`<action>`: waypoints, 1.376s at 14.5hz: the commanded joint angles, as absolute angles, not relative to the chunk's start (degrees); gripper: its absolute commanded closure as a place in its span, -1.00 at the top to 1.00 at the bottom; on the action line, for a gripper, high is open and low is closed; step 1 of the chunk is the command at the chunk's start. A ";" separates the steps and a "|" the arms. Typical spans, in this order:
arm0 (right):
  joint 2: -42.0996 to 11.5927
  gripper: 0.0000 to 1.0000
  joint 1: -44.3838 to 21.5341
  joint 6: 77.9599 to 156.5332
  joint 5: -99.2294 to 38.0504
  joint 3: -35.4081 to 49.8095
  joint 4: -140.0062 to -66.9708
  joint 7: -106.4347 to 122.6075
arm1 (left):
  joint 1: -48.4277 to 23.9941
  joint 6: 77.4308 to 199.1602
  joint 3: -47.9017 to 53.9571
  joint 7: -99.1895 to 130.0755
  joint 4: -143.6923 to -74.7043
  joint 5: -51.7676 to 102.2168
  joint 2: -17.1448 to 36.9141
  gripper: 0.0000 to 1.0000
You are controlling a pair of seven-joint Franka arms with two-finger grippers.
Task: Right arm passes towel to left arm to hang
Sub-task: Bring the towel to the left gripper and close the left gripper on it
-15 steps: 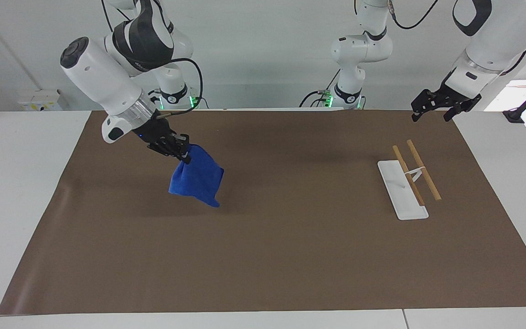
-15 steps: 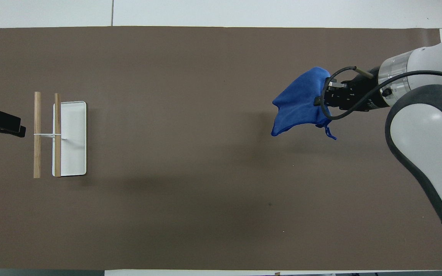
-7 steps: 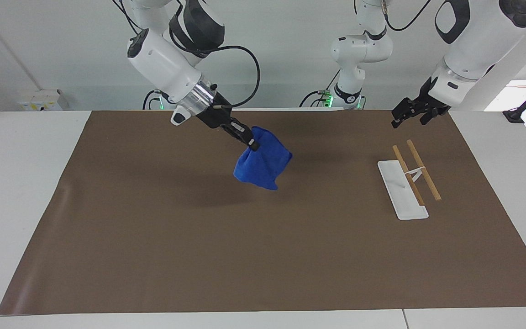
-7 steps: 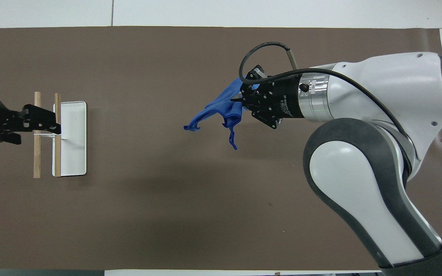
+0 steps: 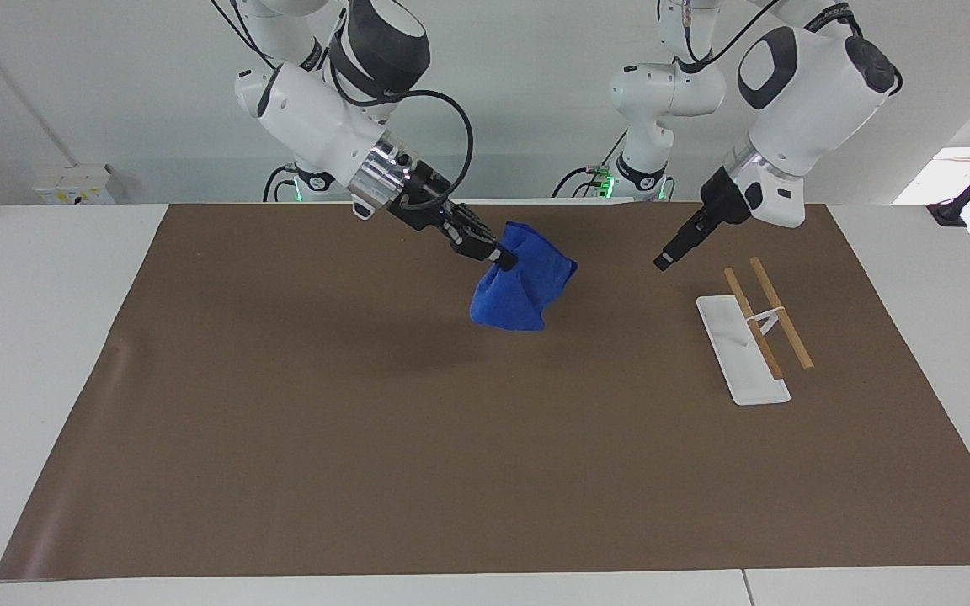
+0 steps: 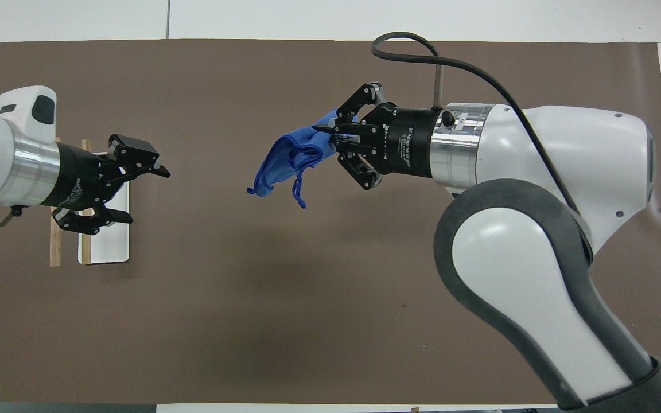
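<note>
Right gripper pinching towel midair | left gripper spread | label "Adaptive Gripper" on wrists

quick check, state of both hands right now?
Right hand: shut on the towel, held up over the mat.
Left hand: open, empty, in the air above the rack, pointing toward the towel.

White table, brown mat on it, white-based wooden-bar rack on mat
</note>
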State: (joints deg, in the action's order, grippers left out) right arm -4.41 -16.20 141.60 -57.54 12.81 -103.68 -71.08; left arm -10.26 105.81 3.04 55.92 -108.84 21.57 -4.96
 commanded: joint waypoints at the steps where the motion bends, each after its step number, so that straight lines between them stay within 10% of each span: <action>1: -4.48 -1.00 -20.55 148.34 -58.89 12.83 -104.41 -75.93 | -12.82 110.38 2.64 67.92 -111.71 24.60 -5.72 1.00; 12: -4.75 -1.00 -22.85 151.51 -58.97 12.83 -104.85 -77.34 | -19.51 126.74 2.55 91.40 -109.34 31.99 3.43 1.00; 13: -4.75 -1.00 -22.94 152.05 -58.97 12.83 -104.94 -77.34 | -19.42 125.61 2.55 91.93 -108.90 32.25 3.51 0.70; 15: -4.83 -1.00 -22.94 151.96 -58.97 12.83 -104.94 -77.34 | -18.99 125.24 2.46 92.11 -108.02 32.26 3.51 -0.87; 20: -4.83 -1.00 -22.94 152.14 -58.97 12.83 -105.12 -77.17 | -18.54 124.63 1.94 91.76 -107.67 32.08 2.55 -1.00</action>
State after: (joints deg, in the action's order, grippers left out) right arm -5.07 -22.94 150.97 -57.61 12.62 -104.49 -76.82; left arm -18.59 126.11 2.60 91.44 -108.26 31.26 3.13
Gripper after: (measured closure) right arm 0.943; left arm 0.815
